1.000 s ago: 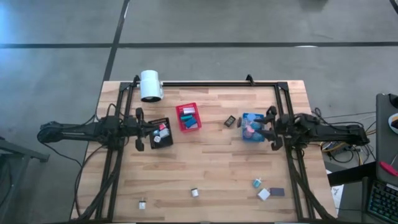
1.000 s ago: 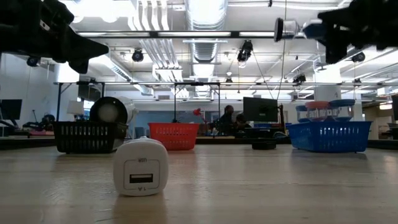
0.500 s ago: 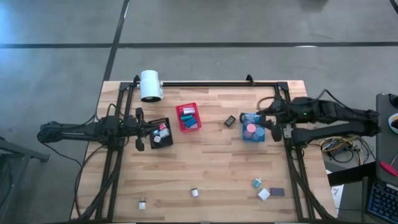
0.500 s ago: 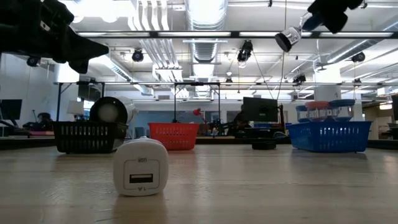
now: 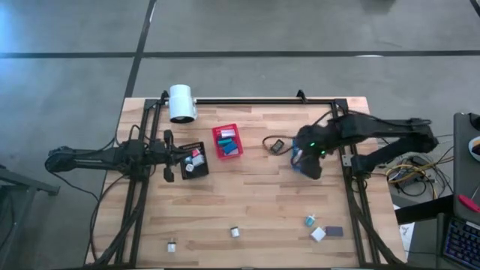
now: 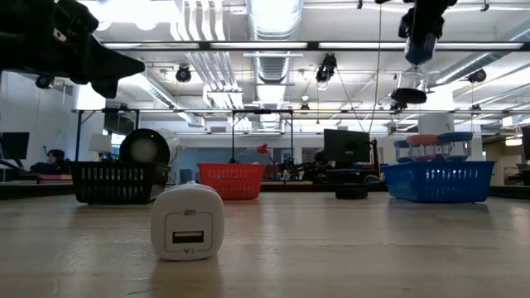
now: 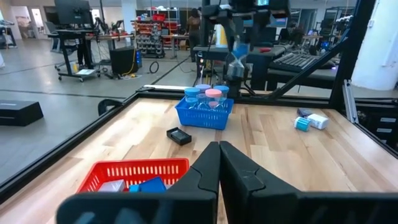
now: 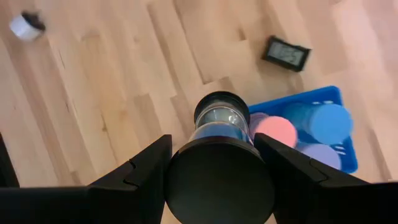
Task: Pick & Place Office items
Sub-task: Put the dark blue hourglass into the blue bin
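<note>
blue bin (image 5: 299,145) — half under right gripper (image 5: 310,155)

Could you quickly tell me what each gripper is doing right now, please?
Left gripper: shut, empty, over the black bin.
Right gripper: shut on a black-capped clear container, above the blue bin.

Three slotted bins are counted on the bench (image 5: 247,191): one black bin (image 5: 193,160), one red bin (image 5: 227,141), one blue bin (image 5: 303,154). One white cylinder (image 5: 181,103) is seen beyond the black bin. Five small items lie loose nearer than the red bin.
</note>
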Robot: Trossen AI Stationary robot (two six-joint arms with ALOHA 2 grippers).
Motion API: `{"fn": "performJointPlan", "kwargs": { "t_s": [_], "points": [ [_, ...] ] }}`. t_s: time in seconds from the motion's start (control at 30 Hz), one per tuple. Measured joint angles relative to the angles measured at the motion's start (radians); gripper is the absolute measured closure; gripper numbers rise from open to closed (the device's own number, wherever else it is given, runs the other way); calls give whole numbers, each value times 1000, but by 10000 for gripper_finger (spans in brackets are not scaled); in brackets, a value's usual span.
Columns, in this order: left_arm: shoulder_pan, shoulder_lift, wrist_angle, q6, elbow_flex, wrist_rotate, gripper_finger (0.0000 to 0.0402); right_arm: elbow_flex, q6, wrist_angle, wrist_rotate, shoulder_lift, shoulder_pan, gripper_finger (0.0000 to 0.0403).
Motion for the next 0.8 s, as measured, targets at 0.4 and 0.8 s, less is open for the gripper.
{"fn": "performJointPlan", "kwargs": {
  "t_s": [0.4,0.8],
  "points": [
    [0,0,-17,0,0,2,390,6,0,-46,-3,164,45,199],
    [0,1,-17,-7,0,2,390,-37,-5,-42,38,213,44,199]
  ]
}}
